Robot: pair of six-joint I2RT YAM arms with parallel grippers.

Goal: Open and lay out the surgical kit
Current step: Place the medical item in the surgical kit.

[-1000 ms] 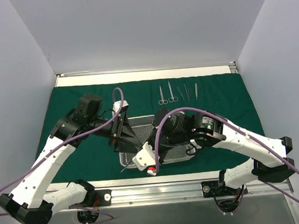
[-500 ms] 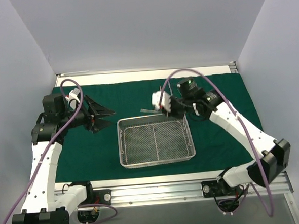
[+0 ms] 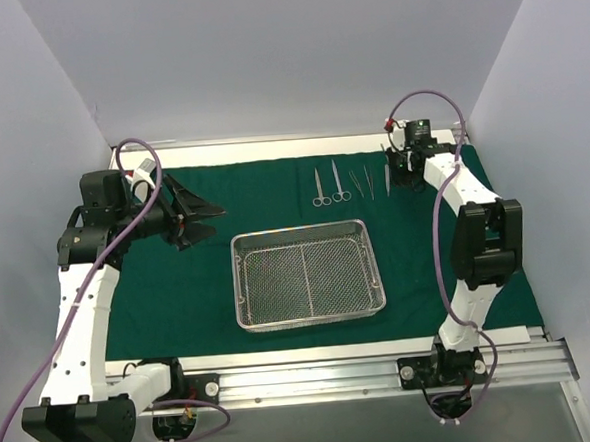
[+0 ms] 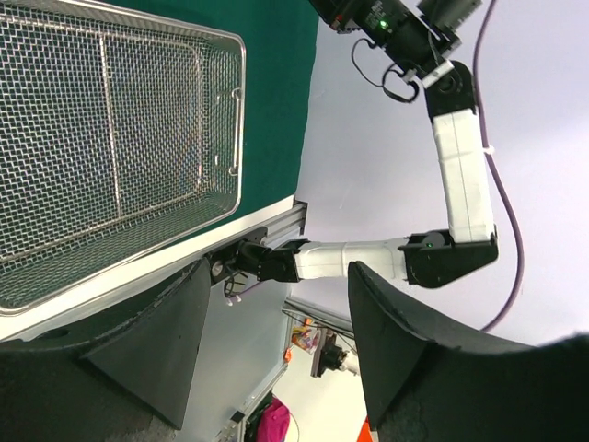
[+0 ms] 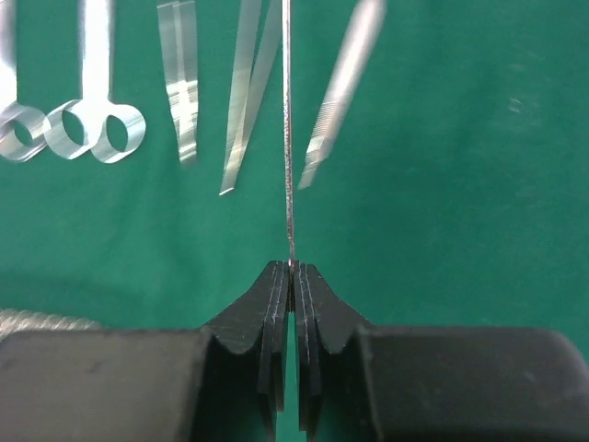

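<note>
Top external: green drape (image 3: 160, 299) lies flat; pale walls (image 3: 285, 61) around.

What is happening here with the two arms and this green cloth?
The right gripper is shut on a thin steel instrument, near the right end of a row of small steel scissors and tweezers lying on the dark green cloth. The rectangular silver wire-mesh tray stands empty mid-cloth. The left gripper hovers open, left of the tray, holding nothing.
</note>
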